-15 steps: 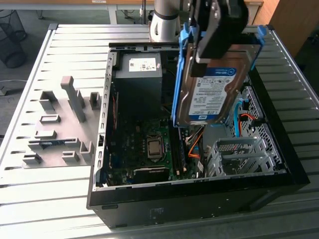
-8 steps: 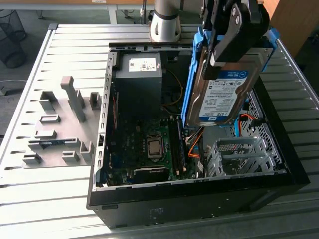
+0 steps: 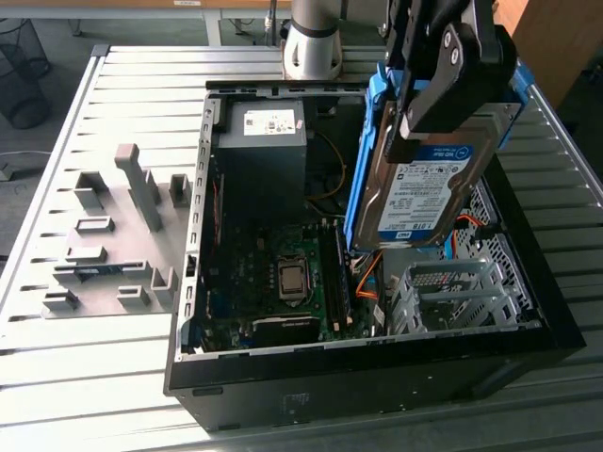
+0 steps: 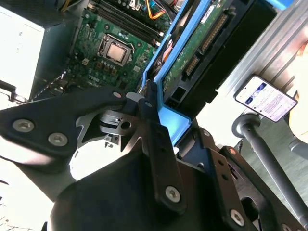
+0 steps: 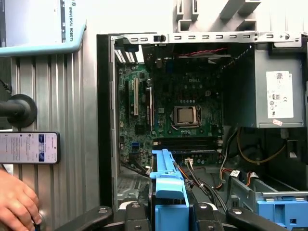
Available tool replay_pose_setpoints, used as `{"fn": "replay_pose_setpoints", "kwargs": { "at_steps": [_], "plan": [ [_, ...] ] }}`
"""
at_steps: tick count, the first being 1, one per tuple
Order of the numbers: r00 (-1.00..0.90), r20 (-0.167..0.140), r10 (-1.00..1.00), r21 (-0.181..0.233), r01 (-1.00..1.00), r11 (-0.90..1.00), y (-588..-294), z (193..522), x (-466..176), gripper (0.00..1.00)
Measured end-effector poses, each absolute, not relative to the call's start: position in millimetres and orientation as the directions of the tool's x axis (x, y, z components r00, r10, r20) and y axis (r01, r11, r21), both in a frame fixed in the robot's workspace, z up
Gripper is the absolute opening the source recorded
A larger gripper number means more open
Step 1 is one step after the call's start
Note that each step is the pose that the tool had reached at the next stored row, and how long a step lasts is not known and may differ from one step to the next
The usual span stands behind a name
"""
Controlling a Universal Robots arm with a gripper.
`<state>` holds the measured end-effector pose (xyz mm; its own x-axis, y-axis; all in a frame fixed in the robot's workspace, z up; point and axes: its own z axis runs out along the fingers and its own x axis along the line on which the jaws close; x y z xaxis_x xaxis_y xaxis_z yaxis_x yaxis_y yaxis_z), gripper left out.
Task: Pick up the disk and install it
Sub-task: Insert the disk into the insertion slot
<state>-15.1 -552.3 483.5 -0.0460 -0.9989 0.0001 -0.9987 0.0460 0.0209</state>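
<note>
My gripper (image 3: 443,89) is shut on the disk (image 3: 429,184) and holds it tilted in the air over the exterior view's right part of the open computer case (image 3: 377,377). The disk's blue-and-white label faces the exterior camera, and a blue rail (image 3: 361,160) runs along its edge. In the second wrist view the disk's green circuit-board underside (image 4: 192,50) and blue rail (image 4: 175,57) extend away from the black fingers (image 4: 156,130). In the first wrist view the blue rail (image 5: 168,185) sticks out between the gripper's (image 5: 168,214) fingers, above the case's interior.
Inside the case lie the motherboard (image 3: 283,273), the grey power-supply box (image 3: 264,141) and a metal drive cage (image 3: 452,292) with a blue bracket (image 5: 276,209). A grey fixture plate (image 3: 104,245) lies at the exterior view's left. A phone (image 5: 29,147) and a person's hand (image 5: 14,202) are beside the case.
</note>
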Motion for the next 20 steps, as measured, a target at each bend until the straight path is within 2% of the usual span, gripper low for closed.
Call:
{"fn": "replay_pose_setpoints", "kwargs": {
  "at_steps": [20],
  "plan": [
    [-0.042,0.001,-0.999,0.021,-0.999,0.042,-560.6,463.5,36.4,0.36]
  ]
}}
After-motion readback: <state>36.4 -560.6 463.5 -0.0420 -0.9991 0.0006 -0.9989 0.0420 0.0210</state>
